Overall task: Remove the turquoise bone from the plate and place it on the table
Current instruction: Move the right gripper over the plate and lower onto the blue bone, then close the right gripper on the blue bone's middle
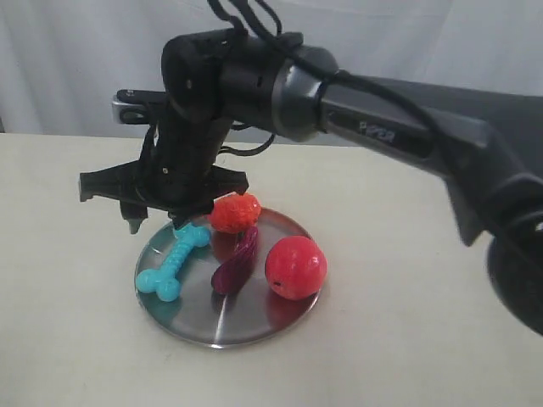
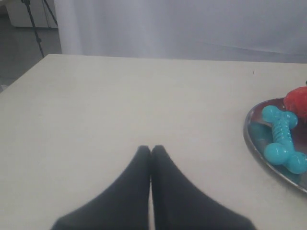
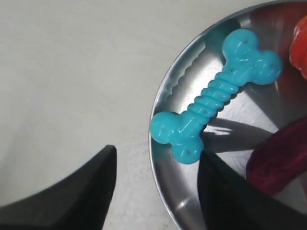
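Observation:
The turquoise bone (image 1: 174, 261) lies on the left part of the round silver plate (image 1: 197, 324), one knobbed end near the rim. My right gripper (image 1: 157, 222) hangs open well above the plate's back left edge, reaching in from the right. In the right wrist view the bone (image 3: 216, 96) lies flat on the plate (image 3: 181, 191), and the open right gripper (image 3: 157, 155) hangs above the rim beside the bone's near end without touching it. My left gripper (image 2: 151, 149) is shut and empty over the bare table (image 2: 120, 96), with the bone (image 2: 283, 139) off to one side.
Also on the plate are a red ball (image 1: 295, 267), a red-orange bumpy toy (image 1: 235, 212) and a dark purple elongated piece (image 1: 235, 263) right beside the bone. Pale beige table (image 1: 68, 339) surrounds the plate. A white curtain hangs behind.

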